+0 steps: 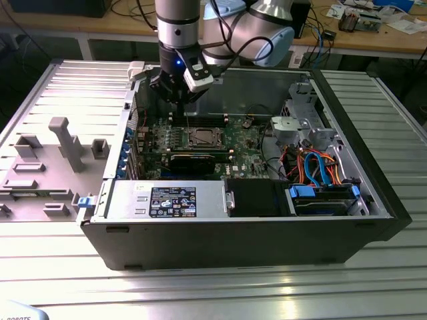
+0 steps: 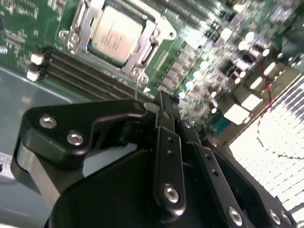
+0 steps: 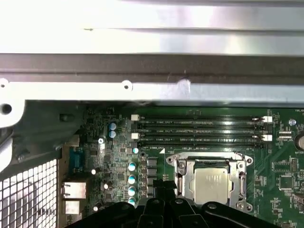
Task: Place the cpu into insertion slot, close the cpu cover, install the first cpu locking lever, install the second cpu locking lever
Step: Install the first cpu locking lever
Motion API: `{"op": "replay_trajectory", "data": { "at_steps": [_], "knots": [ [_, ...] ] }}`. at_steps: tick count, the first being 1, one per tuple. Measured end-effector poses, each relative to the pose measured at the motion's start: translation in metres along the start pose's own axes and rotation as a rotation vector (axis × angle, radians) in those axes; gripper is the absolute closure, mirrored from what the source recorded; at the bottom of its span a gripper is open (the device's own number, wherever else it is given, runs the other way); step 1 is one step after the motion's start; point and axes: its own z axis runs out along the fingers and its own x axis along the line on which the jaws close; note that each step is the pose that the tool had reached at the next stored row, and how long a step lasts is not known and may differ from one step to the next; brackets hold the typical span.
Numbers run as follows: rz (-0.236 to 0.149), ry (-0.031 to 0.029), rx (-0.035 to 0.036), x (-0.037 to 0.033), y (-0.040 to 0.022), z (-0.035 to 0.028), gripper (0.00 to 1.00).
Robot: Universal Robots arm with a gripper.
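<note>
The cpu (image 3: 212, 183) lies flat in the insertion slot (image 1: 202, 138) on the green board, its silvery top facing up. The cpu cover (image 3: 186, 167) is down around it as a metal frame, and the chip (image 2: 114, 32) shows through the frame's (image 2: 151, 34) cut-out. My gripper (image 1: 179, 101) hangs above the board beside the socket, toward the case's back wall. Its black fingers (image 2: 164, 102) are shut and I see nothing between them. A thin metal lever wire (image 2: 137, 88) stands up at the socket's corner, close to the fingertips (image 3: 164, 184).
Narrow memory slots (image 3: 199, 128) run between the socket and the case's back wall (image 3: 152, 71). A long black card (image 1: 192, 160) lies in front of the socket. Cables and drive bays (image 1: 320, 173) fill the exterior view's right. A grey fixture tray (image 1: 47, 160) sits outside the case.
</note>
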Motion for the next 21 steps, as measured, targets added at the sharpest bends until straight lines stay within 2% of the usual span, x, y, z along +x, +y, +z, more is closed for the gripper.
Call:
{"op": "replay_trajectory", "data": {
  "at_steps": [3, 21],
  "knots": [
    [0.0, 0.0002, 0.0001, 0.0002, 0.0045, 0.0, 0.89],
    [0.0, 0.0002, 0.0001, 0.001, 0.0081, 0.0001, 0.89]
  ]
}}
